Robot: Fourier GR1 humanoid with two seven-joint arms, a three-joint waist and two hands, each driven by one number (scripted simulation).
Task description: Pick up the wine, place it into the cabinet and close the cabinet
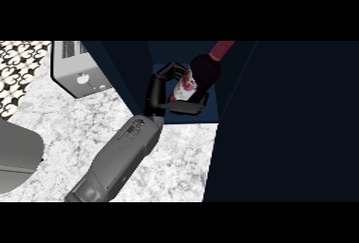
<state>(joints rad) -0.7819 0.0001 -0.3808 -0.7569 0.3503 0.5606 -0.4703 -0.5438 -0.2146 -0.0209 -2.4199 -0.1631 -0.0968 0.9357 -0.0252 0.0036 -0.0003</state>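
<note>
Nearest to the camera, one grey forearm (116,161) comes in from the lower edge and goes up and to the right, over the white speckled counter (179,156). From its place in the view alone I cannot say surely which arm it is; I take it as the left one, because no other hand shows. At its end the black left hand (168,92) reaches into the open dark cabinet (231,85). Its fingers and thumb are curled round the wine bottle (196,78), which it holds at the label. This bottle is tilted, with the red neck pointing far and to the right, and it is already inside the cabinet opening, but I cannot tell if its base touches the shelf.

On the left, further away, stands a silver toaster (80,71) near a patterned wall. A big dark panel (288,123) fills the right side; I judge it is the open cabinet door.

So the picking up is done and the placing is nearly complete. What is left, as I judge it: to set the bottle down, to release it, to take the hand out and to close the door.
</note>
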